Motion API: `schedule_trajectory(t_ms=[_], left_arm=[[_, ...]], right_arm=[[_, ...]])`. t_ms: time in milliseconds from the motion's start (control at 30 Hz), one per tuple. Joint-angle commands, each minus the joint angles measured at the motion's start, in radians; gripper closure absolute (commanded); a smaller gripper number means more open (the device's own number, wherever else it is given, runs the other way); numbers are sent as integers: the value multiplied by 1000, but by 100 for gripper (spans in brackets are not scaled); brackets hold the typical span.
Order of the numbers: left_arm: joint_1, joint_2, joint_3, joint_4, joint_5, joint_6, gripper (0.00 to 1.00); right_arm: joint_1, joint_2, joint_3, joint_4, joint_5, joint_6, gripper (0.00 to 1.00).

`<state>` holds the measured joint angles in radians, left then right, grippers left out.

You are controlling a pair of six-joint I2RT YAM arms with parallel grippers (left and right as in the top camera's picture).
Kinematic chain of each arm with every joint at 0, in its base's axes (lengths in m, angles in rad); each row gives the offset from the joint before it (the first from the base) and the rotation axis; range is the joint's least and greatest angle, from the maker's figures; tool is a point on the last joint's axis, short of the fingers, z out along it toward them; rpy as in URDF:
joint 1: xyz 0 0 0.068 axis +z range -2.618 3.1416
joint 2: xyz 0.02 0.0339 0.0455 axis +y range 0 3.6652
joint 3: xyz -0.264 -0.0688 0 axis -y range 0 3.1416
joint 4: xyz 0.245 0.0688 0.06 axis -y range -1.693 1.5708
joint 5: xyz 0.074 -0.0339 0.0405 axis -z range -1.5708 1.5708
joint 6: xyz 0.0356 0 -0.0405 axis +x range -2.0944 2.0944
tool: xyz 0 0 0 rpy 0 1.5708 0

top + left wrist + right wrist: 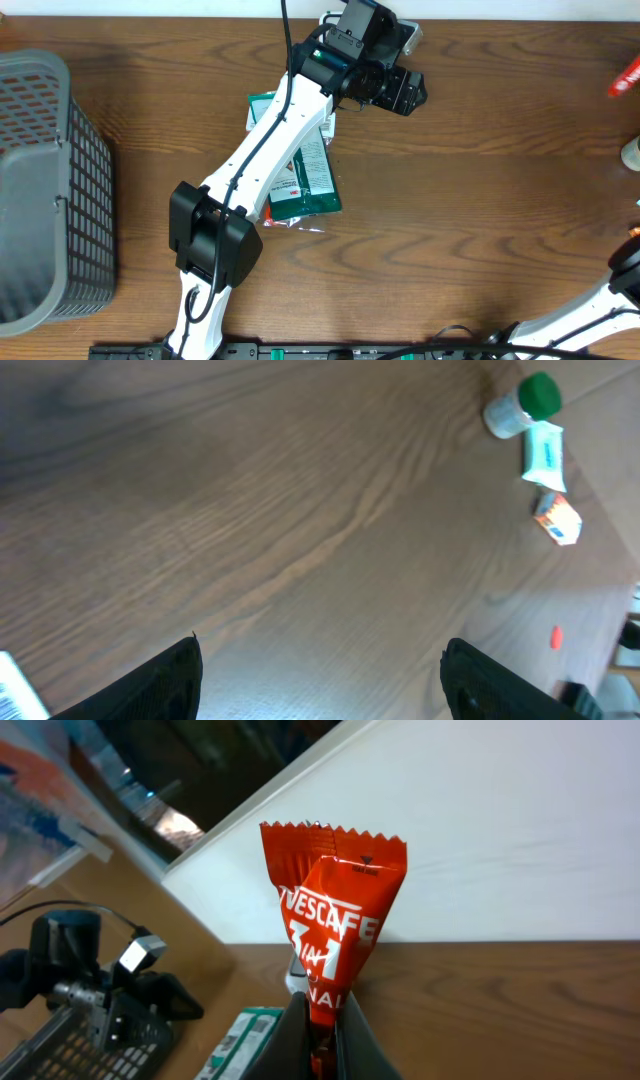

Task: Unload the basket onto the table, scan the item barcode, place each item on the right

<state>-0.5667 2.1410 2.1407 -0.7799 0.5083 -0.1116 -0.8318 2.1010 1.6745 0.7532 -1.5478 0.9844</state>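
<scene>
Two hands logged. The right hand (pixel 322 1025) is pressed together on the lower end of a red Nescafe sachet (pixel 335 910). The sachet is held upright off the surface (pixel 520 1010), long axis vertical, serrated edge on top, printed front turned to the right wrist camera. No barcode is seen on that face, and the back is hidden.

The left hand (pixel 320 652) is spread, with nothing between its fingers (pixel 185 675) and only bare wood below. In the overhead view it is seen at the far middle of the surface, pointing toward the right side. It is well apart from the sachet, which is probably the red sliver at the right edge.

A green packet (pixel 305 185) is lying flat under the left arm, and a grey basket (pixel 40 190) stands at the left end.

Judged: the sachet is taken as the item, so the right arm is the nearer one, carrying it. The left hand lies off to its left. The coming move is judged to turn on rotating the sachet about its long axis so the hidden back is presented. No scanner is identified with certainty.
</scene>
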Motion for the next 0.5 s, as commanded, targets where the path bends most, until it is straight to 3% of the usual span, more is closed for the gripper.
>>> schedule_trajectory(t_ms=[0, 100, 267, 467], left_arm=[[1, -18, 12, 4, -54, 2, 24], [1, -18, 12, 11, -54, 2, 24], [1, -18, 12, 14, -55, 2, 24], [1, -18, 12, 14, -55, 2, 24]], right_arm=[[-4, -11, 10, 5, -13, 16, 98], [0, -8, 10, -45, 0, 42, 98], [3, -4, 10, -301, 94, 50, 99], [3, -4, 10, -707, 282, -149, 99]])
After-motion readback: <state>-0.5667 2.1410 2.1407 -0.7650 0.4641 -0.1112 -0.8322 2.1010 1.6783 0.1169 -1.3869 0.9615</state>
